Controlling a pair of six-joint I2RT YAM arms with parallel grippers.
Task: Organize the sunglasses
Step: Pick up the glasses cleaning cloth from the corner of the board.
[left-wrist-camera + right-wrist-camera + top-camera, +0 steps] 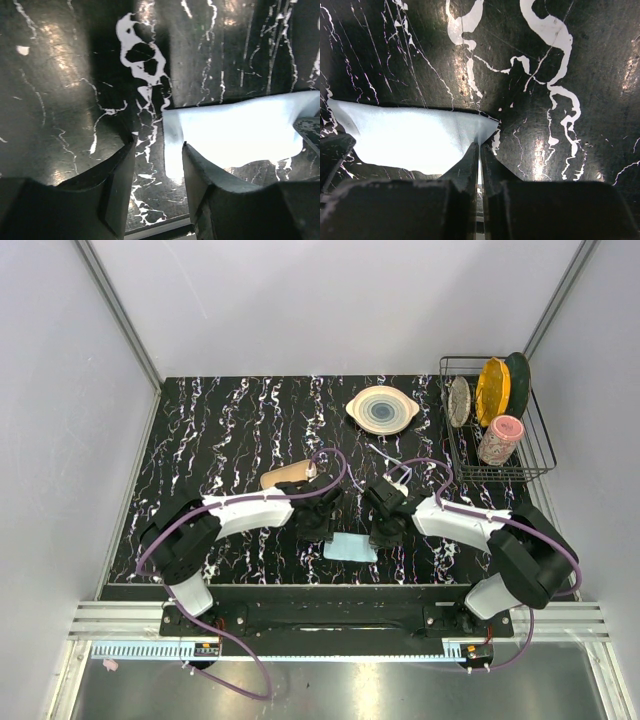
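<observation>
The sunglasses [388, 459] show only as a thin whitish frame on the black marble table, behind my right gripper [386, 528]. The light blue cloth [350, 546] lies flat near the front edge between both grippers. In the right wrist view my right gripper [479, 144] is shut on the cloth's [410, 135] corner. In the left wrist view my left gripper [158, 146] is open low over the table, its right finger [200, 170] at the cloth's [235, 135] left edge. The case's tan lining [283, 477] shows behind my left gripper [316, 520].
A round striped plate [381, 409] sits at the back centre. A wire dish rack [541, 455] at the back right holds plates and a pink cup [500, 440]. The table's front edge [160, 231] runs just below my left fingers.
</observation>
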